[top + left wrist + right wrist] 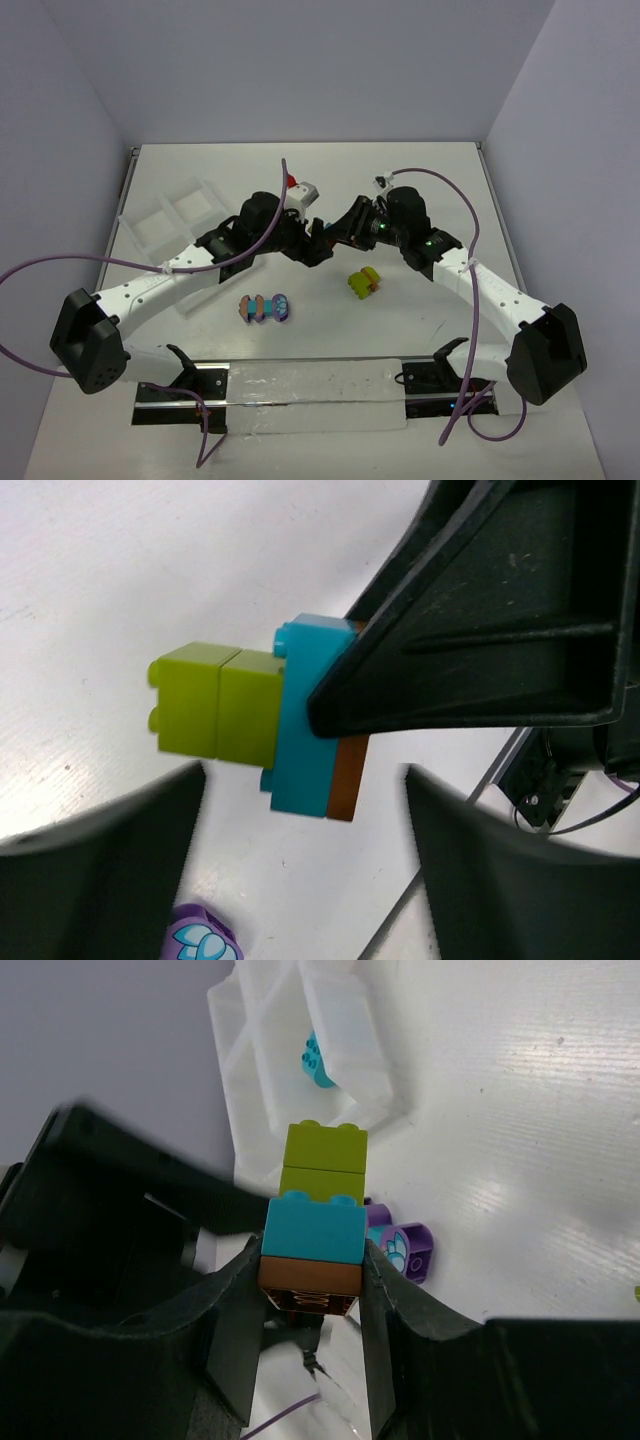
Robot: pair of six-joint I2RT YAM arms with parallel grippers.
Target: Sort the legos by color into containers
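Right gripper [311,1282] is clamped on the low end of a four-brick cluster [314,1210]. Its pads squeeze the orange-brown brick [310,1275] and the lower edge of the turquoise brick [313,1228], which leaves the two lime green bricks [324,1165] sticking out free. I read that as deliberate: the exposed end is what the other arm needs to snap a colour off.

Left gripper [303,780] faces that end with its jaws apart and neither finger touching the lime pair, so nothing is held on that side. The cluster sits between the two arms over the middle of the table [430,180], well apart from the white tray [165,215] at the far left. One loose turquoise piece [318,1058] lies in a tray compartment; I cannot tell which colours the other compartments take.

Two more clusters wait on the table — a striped one [265,307] and a lime-and-orange one [363,282]. Next, I judge, the left jaws should close on the lime bricks and pull.
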